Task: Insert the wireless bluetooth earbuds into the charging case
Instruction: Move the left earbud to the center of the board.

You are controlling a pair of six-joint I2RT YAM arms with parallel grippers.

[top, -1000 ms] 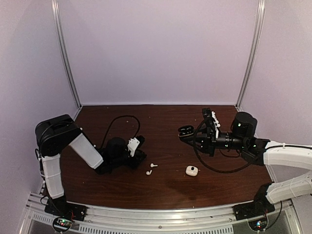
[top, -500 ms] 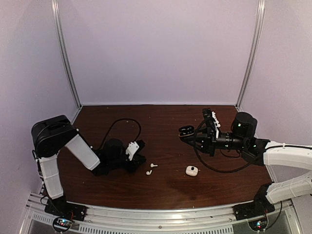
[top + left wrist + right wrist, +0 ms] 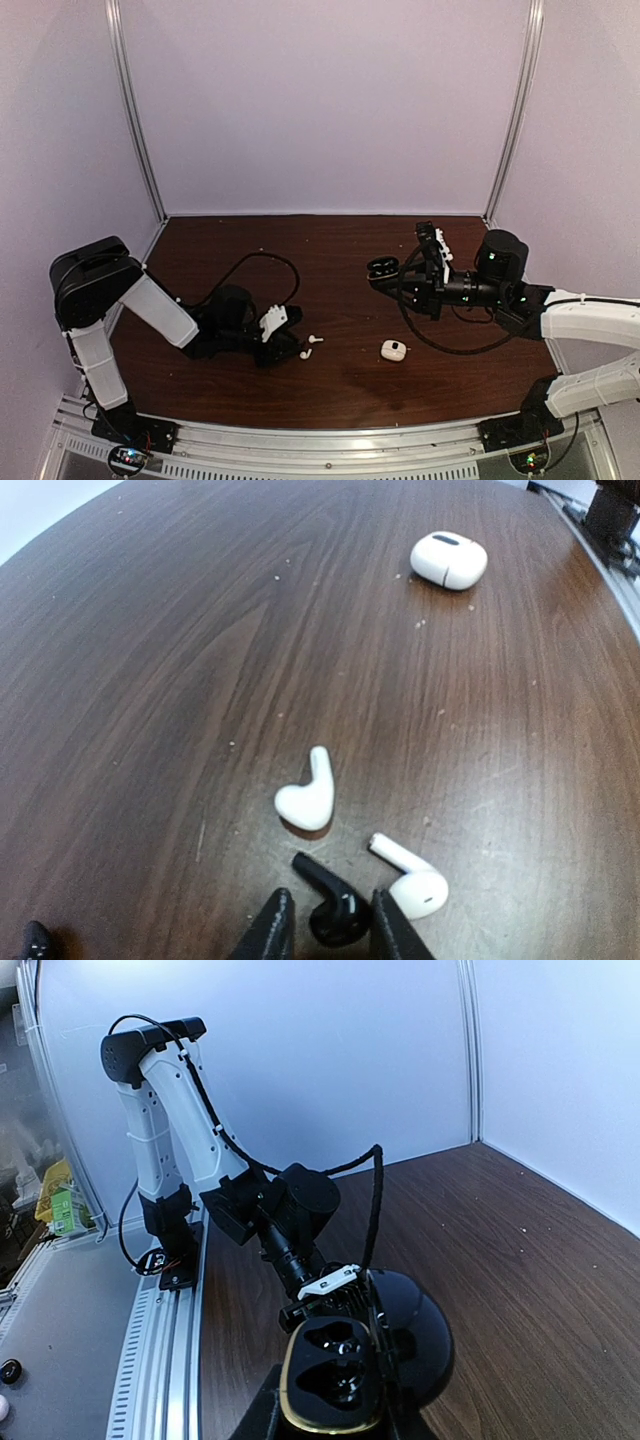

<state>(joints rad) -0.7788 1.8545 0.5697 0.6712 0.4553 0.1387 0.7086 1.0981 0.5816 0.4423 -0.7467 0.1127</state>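
Left gripper (image 3: pixel 331 932) has moved back toward the base, jaws flanking black earbud (image 3: pixel 338 916), clamping unclear; right gripper (image 3: pixel 333 1422) clamped on case (image 3: pixel 412 1352).

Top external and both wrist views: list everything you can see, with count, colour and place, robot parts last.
white earbuds: two, glossy white, lying on the table just ahead of the left hand.
black earbud: one, black, between the left hand's fingers; grip unclear.
small dark object: one, black, lower left edge of the left wrist view; too cropped to identify.
white charging case: one, white, closed, on the table right of the white earbuds.
black charging case: one, black with gold rim, open, held in the right hand.
table: one, dark brown wood.
walls: pale lilac, around the table.
left hand: one, black, low over the table.
right hand: one, black, raised.
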